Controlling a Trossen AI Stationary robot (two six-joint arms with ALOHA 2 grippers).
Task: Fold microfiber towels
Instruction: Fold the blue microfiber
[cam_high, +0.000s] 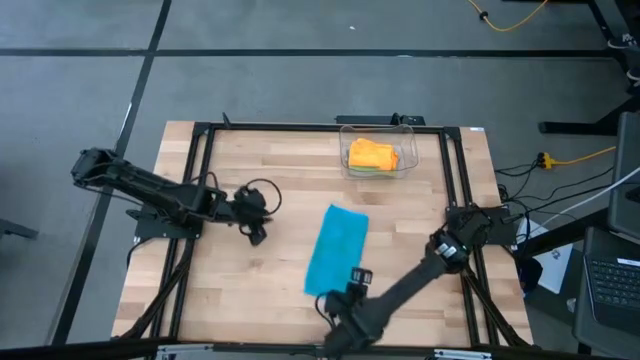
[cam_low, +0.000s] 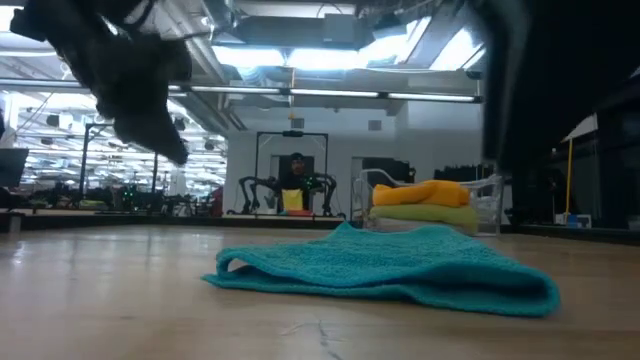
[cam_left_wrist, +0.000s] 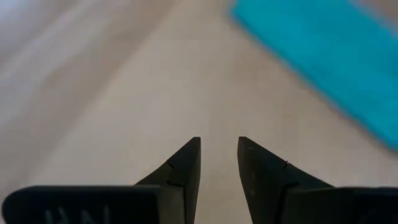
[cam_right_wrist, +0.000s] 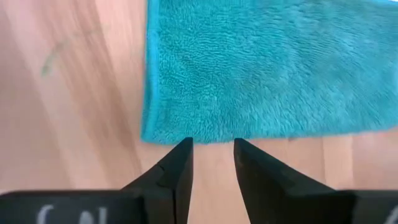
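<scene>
Left claw (cam_high: 258, 232) sits over bare wood on the left half of the tabletop (cam_high: 250, 290), off the surface per the low view. Fingers parted a little, small gap between the tips, nothing in them. In the left wrist view the same claw (cam_left_wrist: 219, 144) points at empty wood, with the teal towel only at the far edge of the picture, well apart from the tips.

Teal towel (cam_high: 336, 250) lies mid-tabletop, folded into a long narrow strip running from the near edge toward the far side, slightly tilted. Low view shows it flat on the wood with a doubled, rounded edge at its left end (cam_low: 400, 265).

Right claw (cam_high: 353, 283) is at the near end of that strip, right arm reaching in from the right side. Right wrist view: claw (cam_right_wrist: 211, 144) slightly open, tips just short of the towel's long edge (cam_right_wrist: 267, 68), fabric not between the fingers, nothing gripped. Whether the tips touch the hem, can't tell.

Clear plastic bin (cam_high: 405, 165) at the far side, right of centre. Inside it: orange towel (cam_high: 371, 153) folded on top, lime green towel (cam_high: 362, 172) under it. Low view confirms the stack, orange over green (cam_low: 425, 215). Any grey cloth in there, can't tell.
</scene>
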